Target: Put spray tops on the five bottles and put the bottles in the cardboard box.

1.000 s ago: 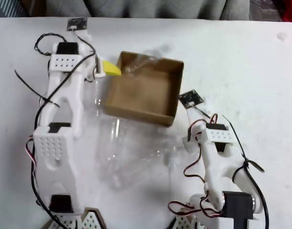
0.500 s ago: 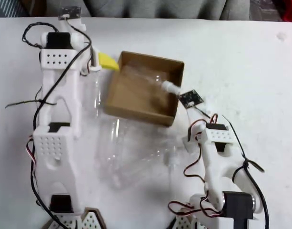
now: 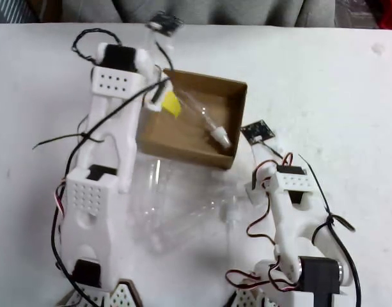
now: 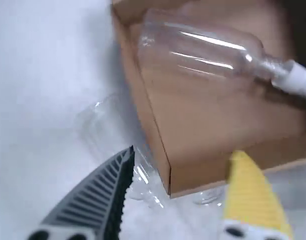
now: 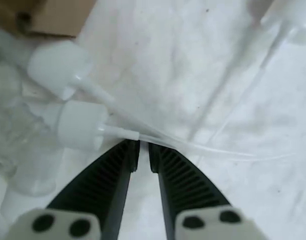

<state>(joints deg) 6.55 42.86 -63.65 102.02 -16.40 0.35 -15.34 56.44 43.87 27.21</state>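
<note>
One bottle (image 3: 197,114): a second ago it was a blur at the box's far rim. Half a second ago it was dropping inside. Now it lies slantwise on the box floor.
Spray top (image 3: 218,135): fitted on that bottle and pointing at the box corner nearest the right arm.
Box (image 3: 208,81): same spot near the middle of the table's (image 3: 349,96) far edge.
Left gripper (image 4: 183,152): wide open, black and yellow fingers well apart, nothing between them. The arm has swung from outside the box's left wall to hang over it.
Bottle to left gripper: the bottle (image 4: 202,50) is apart from the fingers and beyond the box wall (image 4: 148,130), with its top (image 4: 297,80) farthest from them.
Meaning: the drop looks complete, so one of five seems delivered. By the task's count four remain.
Loose bottles (image 3: 176,204): clear, lying on the table between the two arms, just outside the box's near wall. One (image 4: 100,120) lies beside the wall below the black finger.
Right gripper (image 5: 143,146): unmoved, closed to a thin slit, gripping nothing.
Loose tops (image 5: 80,125): two lie just ahead of the right fingertips, their thin tubes running past them.
</note>
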